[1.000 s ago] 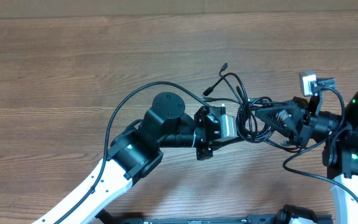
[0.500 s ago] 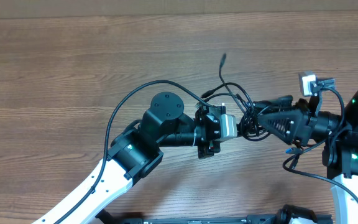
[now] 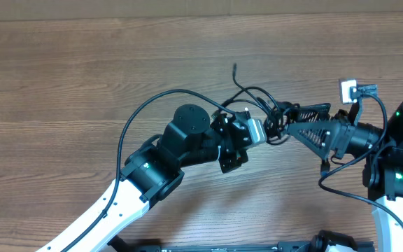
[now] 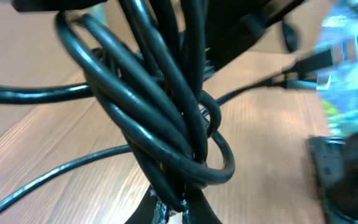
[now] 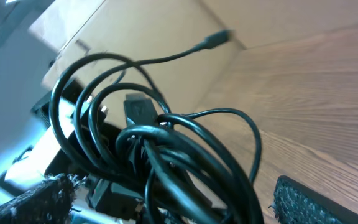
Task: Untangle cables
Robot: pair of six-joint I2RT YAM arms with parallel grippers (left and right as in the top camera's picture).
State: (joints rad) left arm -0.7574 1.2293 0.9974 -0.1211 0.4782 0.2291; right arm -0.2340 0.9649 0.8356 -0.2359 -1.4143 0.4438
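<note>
The cables are a knotted bundle of thin black cords hanging between my two grippers above the table's middle. One loose plug end sticks out toward the far side. My left gripper is shut on the bundle. In the left wrist view the cables rise from the closed left gripper in several twisted loops. My right gripper is open, its fingers on either side of the bundle. In the right wrist view the cables lie between the spread pads of the right gripper.
The wooden table stretches left and far. A thick black wire arcs over my left arm. Another wire loops beside the right arm's base. A pale wall or box stands beyond the table.
The right gripper has let go of the bundle and opened wide. The left gripper has closed on the bundle and turned it up and left; the loose plug end swung left.
</note>
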